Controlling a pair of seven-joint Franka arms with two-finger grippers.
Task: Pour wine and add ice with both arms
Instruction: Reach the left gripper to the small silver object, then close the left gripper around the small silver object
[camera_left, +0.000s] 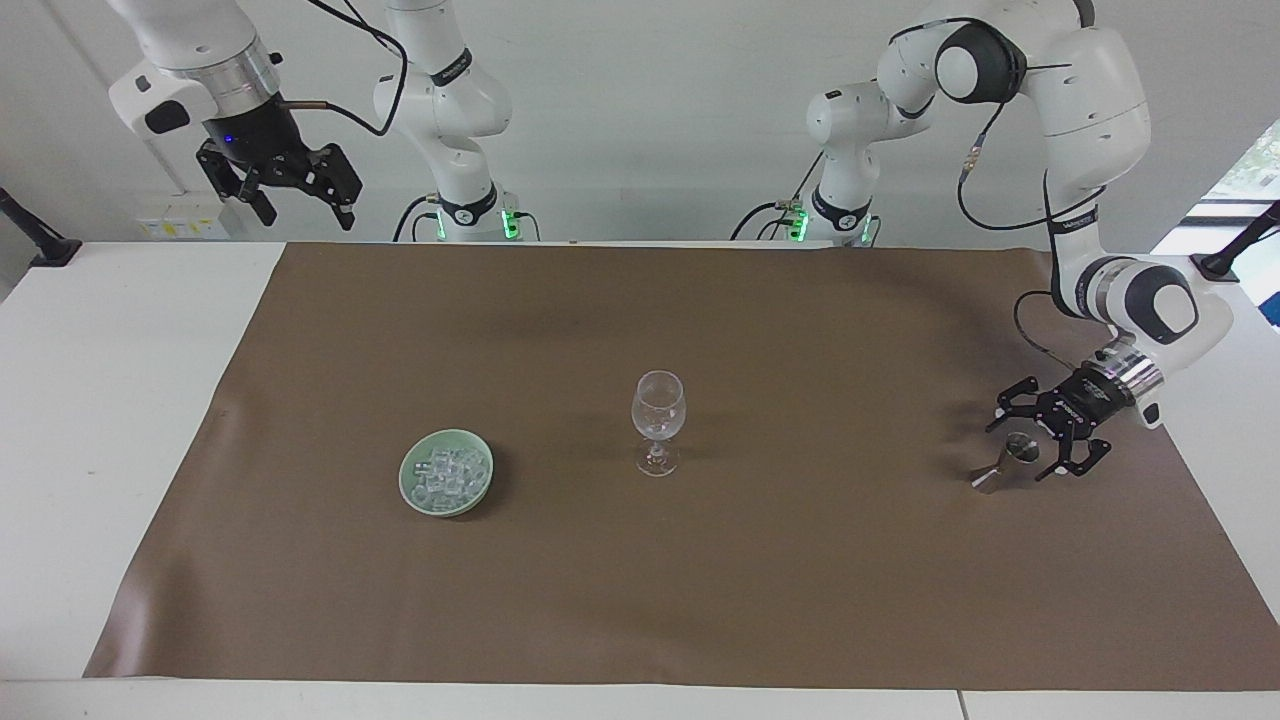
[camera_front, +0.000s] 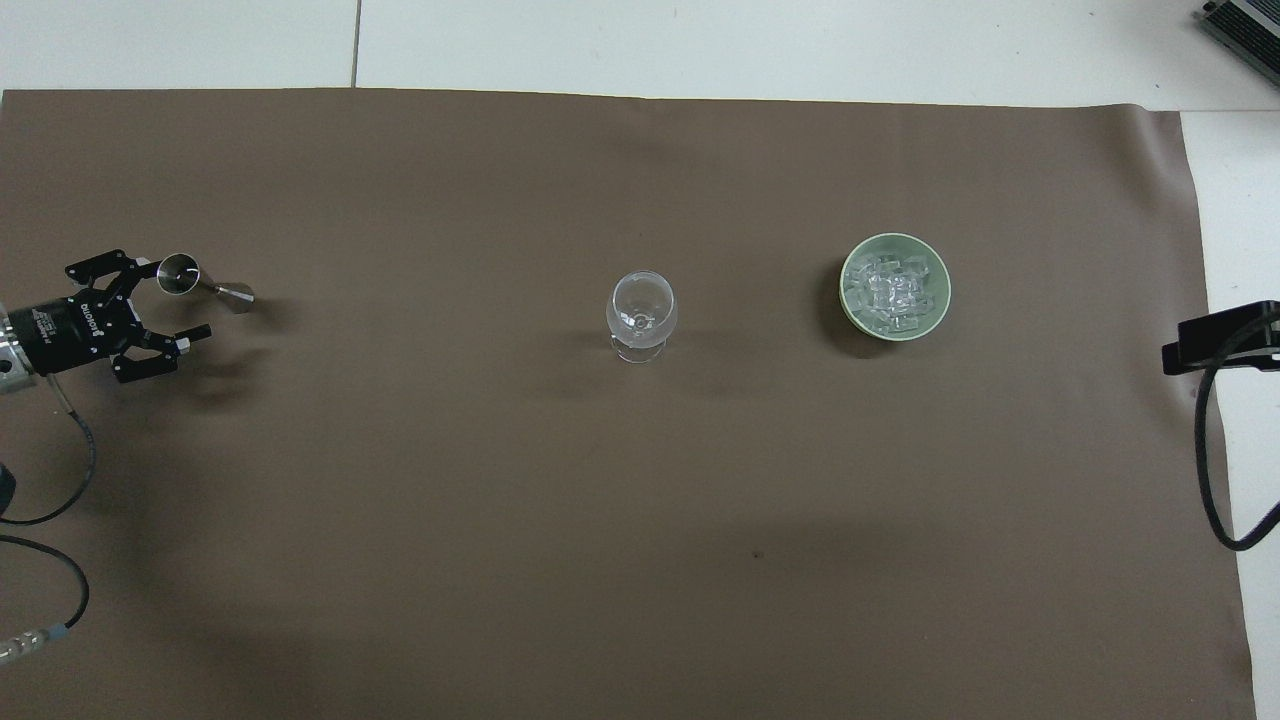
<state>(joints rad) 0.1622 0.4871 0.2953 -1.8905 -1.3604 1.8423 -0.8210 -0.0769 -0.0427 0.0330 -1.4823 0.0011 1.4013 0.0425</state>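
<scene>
While you read across the facing view from its left edge, you first meet the right gripper (camera_left: 300, 205), raised high over the white table (camera_left: 120, 400) near the right arm's corner of the brown mat (camera_left: 700, 600); its 2 fingers stand apart with nothing between them, and this arm waits. Lower down on the mat you see the green bowl (camera_left: 408, 478), toward the right arm's end of the table, with the ice (camera_left: 448, 474) heaped inside it as small clear cubes. At about the middle of the mat you find the wine glass (camera_left: 658, 405), upright on its stem and well apart from the bowl; nothing coloured shows in it. Toward the left arm's end you see 1 metal jigger (camera_left: 1003, 464), standing upright, its open cup (camera_front: 179, 275) facing up and its other cone resting on the mat. Last you reach the left gripper (camera_left: 1040, 445), low over the mat with its wrist angled down; its fingers are spread wide, 1 on each side of the jigger's cup, released and not clamped on it. You cannot tell whether a fingertip touches the metal.
</scene>
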